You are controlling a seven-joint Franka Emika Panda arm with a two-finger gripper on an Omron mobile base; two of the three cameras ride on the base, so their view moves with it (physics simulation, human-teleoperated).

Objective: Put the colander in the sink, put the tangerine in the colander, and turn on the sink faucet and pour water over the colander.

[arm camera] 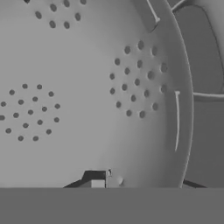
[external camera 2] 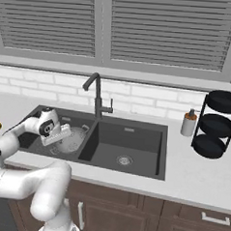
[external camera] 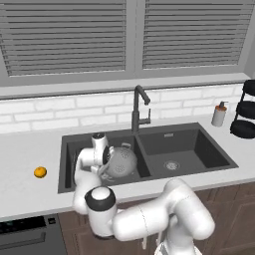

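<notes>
Colander [external camera: 122,162] in sink's [external camera: 199,149] left basin; tangerine [external camera: 40,172] on counter

— Colander [external camera: 121,161]: silver-grey metal, satin sheen, smooth, pierced with clusters of small holes; rim [arm camera: 177,109] plain and unperforated.
— Sink [external camera: 199,149] around it?
— Dark grey, matt, faintly stone-like; round drain [external camera: 172,165] in the basin right of the colander, brighter metal.
— Faucet [external camera: 139,107] behind the colander?
— Dark grey metal, dull, smooth.
— Counter [external camera: 25,194] left of the sink?
— Pale, smooth, matt; tangerine [external camera: 40,172] there, bright orange, skin too small to judge.
— Wall behind the sink?
— White brick tile [external camera: 60,112], faint gloss; cabinet fronts [external camera 2: 130,215] below the sink, brown wood grain.
</notes>
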